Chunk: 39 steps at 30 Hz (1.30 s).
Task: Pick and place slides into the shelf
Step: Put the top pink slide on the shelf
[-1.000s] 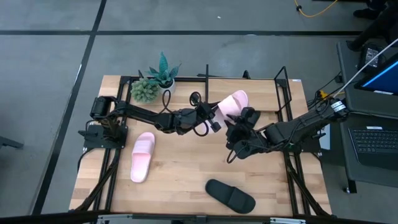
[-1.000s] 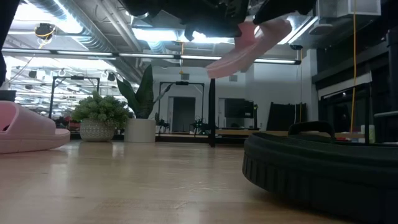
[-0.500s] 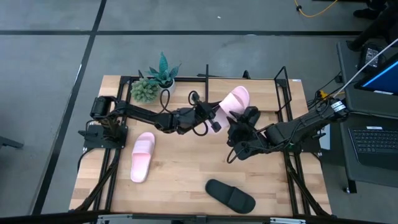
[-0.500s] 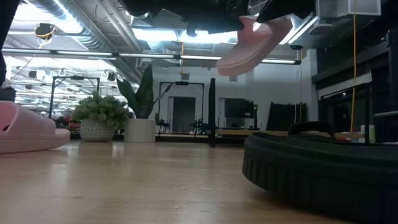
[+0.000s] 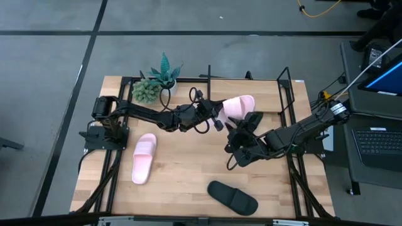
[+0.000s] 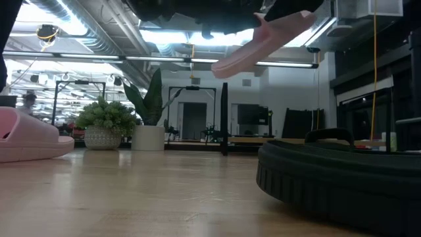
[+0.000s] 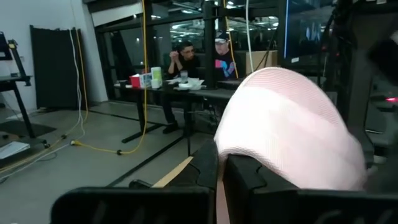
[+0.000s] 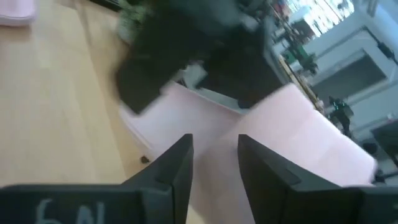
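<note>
My left gripper (image 5: 218,115) is shut on a pale pink slide (image 5: 239,105) and holds it in the air above the table's middle; the low view shows that slide (image 6: 260,43) tilted, high above the board. My right gripper (image 5: 241,133) is open just on the near side of the slide; in its wrist view the pink slide (image 8: 261,143) fills the space ahead of its fingers. A second pink slide (image 5: 143,157) lies on its sole at the table's left. One black slide (image 5: 233,197) lies by the near edge. The shelf (image 5: 284,81) stands at the far right. My left gripper pinches the pink slide by the edge of its sole (image 7: 219,200) at the end toward the table's left, fingers coming about level from the left. The strap (image 7: 286,124) rises just beyond the fingers. The slide is lifted clear and tilted. My right gripper: I cannot tell whether it touches the slide.
Two potted plants (image 5: 147,91) (image 5: 165,74) stand at the far edge, left of the shelf. Black mounting frames run along the table's left and right sides. Bare board lies between the pink slide on the table and the black slide. People sit at a desk beyond the table.
The held pink slide has turned in the air and now lies more along the table's left-right line, its low end swung out and slightly up. My left gripper has shifted slightly toward the far edge. My right gripper has drawn back a little toward the near edge.
</note>
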Each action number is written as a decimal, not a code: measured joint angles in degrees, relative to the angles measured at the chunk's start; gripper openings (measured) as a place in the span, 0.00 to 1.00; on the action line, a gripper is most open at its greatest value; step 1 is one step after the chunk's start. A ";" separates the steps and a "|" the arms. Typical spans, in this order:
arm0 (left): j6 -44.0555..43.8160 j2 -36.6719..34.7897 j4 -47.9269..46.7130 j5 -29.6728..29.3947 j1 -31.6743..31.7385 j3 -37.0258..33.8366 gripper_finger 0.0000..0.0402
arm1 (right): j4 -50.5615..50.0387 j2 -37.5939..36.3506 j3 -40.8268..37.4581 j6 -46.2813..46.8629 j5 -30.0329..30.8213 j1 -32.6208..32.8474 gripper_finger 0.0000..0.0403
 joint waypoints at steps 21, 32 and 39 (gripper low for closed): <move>1.90 -0.07 0.62 -0.39 0.76 0.02 0.00 | 8.50 0.04 1.04 -9.84 2.89 1.43 0.31; 1.94 -0.17 0.70 -0.32 1.49 0.08 0.00 | 11.15 0.17 1.89 -12.12 5.96 2.14 0.31; 2.19 -0.17 0.66 0.88 1.51 0.07 0.00 | 11.02 2.91 1.81 -10.83 9.45 1.95 0.31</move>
